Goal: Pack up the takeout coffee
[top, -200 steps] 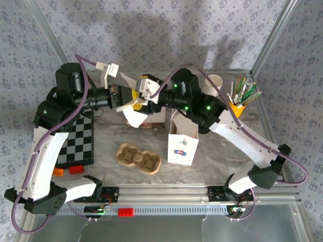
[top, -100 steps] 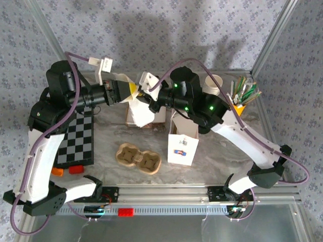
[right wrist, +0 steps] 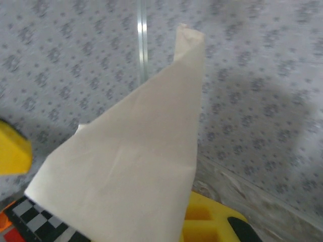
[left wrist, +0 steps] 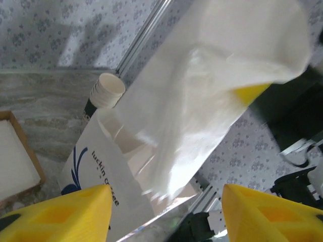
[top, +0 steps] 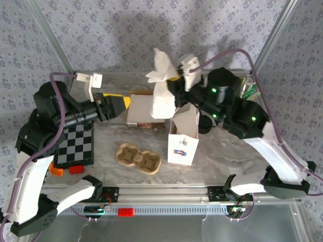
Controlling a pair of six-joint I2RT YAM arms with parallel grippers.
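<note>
Top external: right gripper [top: 173, 84] is pinched tight on a white napkin [top: 162, 98], held up over the open paper bag [top: 182, 143]. Left gripper [top: 115, 103] sits left of the napkin, fingers spread wide, holding nothing. Takeout coffee: cannot tell for sure. A dark round thing [top: 204, 123] just right of the bag, under the right arm, may be it.

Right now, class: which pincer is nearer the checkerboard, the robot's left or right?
Left. The left pincer hangs just past the checkerboard's far corner; the right pincer, gripping a napkin, is well off right, by the paper bag.
</note>
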